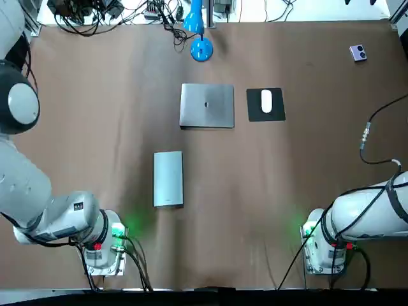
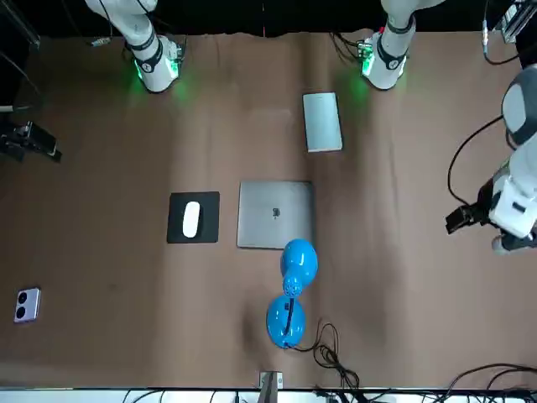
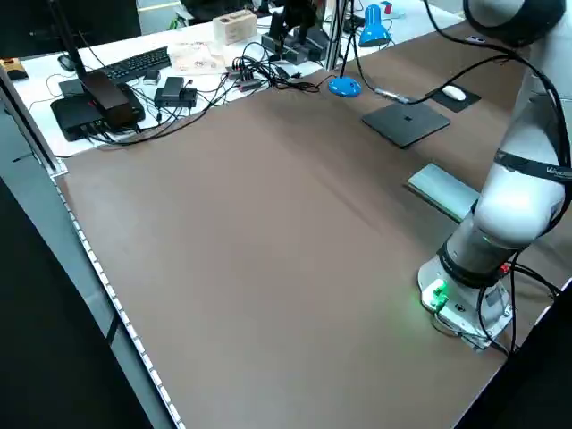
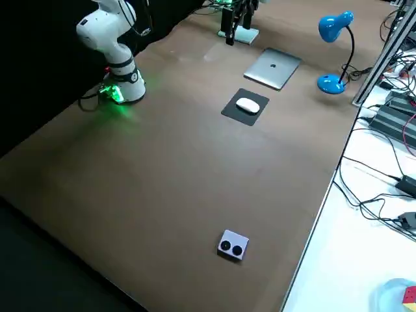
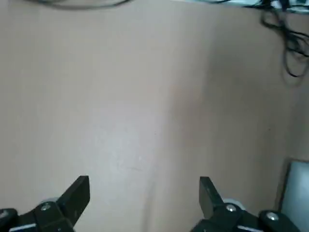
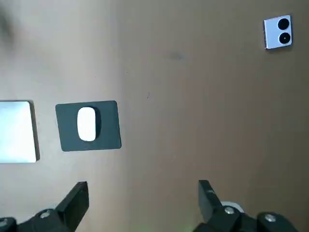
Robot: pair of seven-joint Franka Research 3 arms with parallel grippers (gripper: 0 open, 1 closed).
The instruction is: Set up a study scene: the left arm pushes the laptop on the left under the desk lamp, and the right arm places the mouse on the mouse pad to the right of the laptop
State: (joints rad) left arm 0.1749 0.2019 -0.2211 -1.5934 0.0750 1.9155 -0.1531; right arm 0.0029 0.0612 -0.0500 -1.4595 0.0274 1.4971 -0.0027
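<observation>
Laptop [image 1: 207, 105] sat under desk lamp [image 1: 201, 50], mouse [image 1: 266, 101] on mouse pad [image 1: 255, 113] just right of it. Left claw [image 5: 144, 181], right claw [image 6: 143, 184] — both open, empty, well apart from things. Likely best: touch nothing.

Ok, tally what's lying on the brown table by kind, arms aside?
laptop: 1
flat silver slab: 1
mouse: 1
mouse pad: 1
blue desk lamp: 1
small purple device: 1
Total: 6
</observation>
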